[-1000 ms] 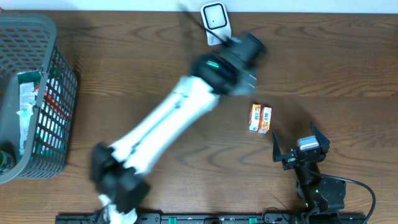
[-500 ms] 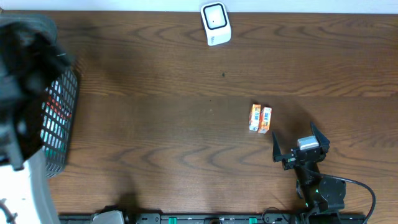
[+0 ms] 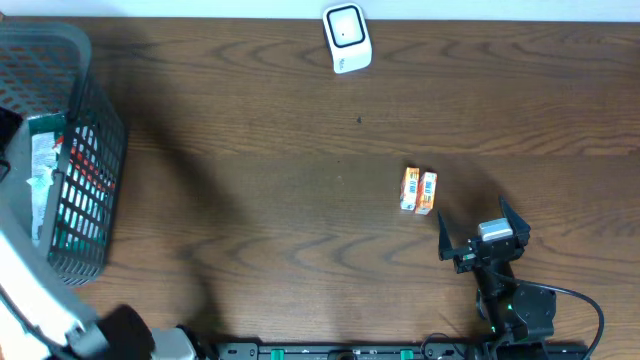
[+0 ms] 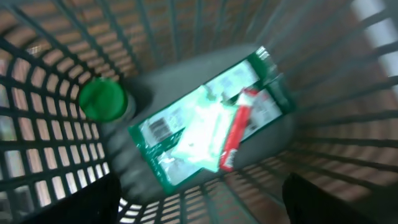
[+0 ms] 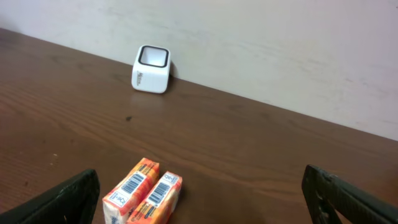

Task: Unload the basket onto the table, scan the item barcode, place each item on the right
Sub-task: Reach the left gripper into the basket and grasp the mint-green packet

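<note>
Orange cartons (image 3: 418,190) ahead of right claw (image 3: 470,208), spread wide, low; left claw (image 4: 199,199) spread, empty, pointing into basket (image 3: 95,150).

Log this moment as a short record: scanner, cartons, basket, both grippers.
scanner: white cube-shaped barcode scanner, at the far edge of the brown wooden table
cartons: two small orange cartons, side by side on the table, barcodes showing in the right wrist view
basket: grey plastic mesh basket, at the table's left end; holds a green packet, a red tube and a green-lidded jar
left gripper: open, empty, above the basket's inside
right gripper: open, empty, near the cartons, apart from them
</note>
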Available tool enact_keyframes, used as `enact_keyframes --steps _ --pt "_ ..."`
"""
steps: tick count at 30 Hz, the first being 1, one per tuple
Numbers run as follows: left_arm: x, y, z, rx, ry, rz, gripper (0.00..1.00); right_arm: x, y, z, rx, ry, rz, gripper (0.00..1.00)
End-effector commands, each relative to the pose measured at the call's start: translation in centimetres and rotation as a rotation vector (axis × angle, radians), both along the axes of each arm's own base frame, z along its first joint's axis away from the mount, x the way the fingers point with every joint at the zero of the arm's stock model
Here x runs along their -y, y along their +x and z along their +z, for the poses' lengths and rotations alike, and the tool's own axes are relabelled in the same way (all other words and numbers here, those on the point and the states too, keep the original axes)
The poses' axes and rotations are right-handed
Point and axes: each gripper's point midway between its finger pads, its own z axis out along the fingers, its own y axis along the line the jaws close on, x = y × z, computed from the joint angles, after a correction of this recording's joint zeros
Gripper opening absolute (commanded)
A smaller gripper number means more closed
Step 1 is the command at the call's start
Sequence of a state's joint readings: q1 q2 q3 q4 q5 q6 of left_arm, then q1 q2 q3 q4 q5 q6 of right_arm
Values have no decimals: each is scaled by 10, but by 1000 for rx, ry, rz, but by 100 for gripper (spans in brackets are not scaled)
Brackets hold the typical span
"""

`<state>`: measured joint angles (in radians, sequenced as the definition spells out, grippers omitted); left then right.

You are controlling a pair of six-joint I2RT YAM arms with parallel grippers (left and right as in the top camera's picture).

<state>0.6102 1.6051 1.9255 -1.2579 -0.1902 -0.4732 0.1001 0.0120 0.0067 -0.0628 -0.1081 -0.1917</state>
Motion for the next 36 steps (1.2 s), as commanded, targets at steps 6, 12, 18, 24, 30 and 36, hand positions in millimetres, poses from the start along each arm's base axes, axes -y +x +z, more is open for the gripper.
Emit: enact_keyframes --steps 6,12,18,24,30,36 --pt "-23 14 -87 -238 -152 -20 88 -1 0 0 -1 3 5 99" --pt "-29 30 -133 -237 -305 -125 88 -1 0 0 -1 4 5 99" --pt "-39 30 -164 -235 -400 -156 88 -1 0 0 -1 4 5 99" --pt "-44 31 -199 -282 -455 -145 88 -1 0 0 -1 3 5 99" --pt "-45 32 -229 -324 -499 -142 86 -1 0 0 -1 3 5 99" --pt "-46 34 -252 -345 -523 -140 86 -1 0 -1 -2 3 5 99"
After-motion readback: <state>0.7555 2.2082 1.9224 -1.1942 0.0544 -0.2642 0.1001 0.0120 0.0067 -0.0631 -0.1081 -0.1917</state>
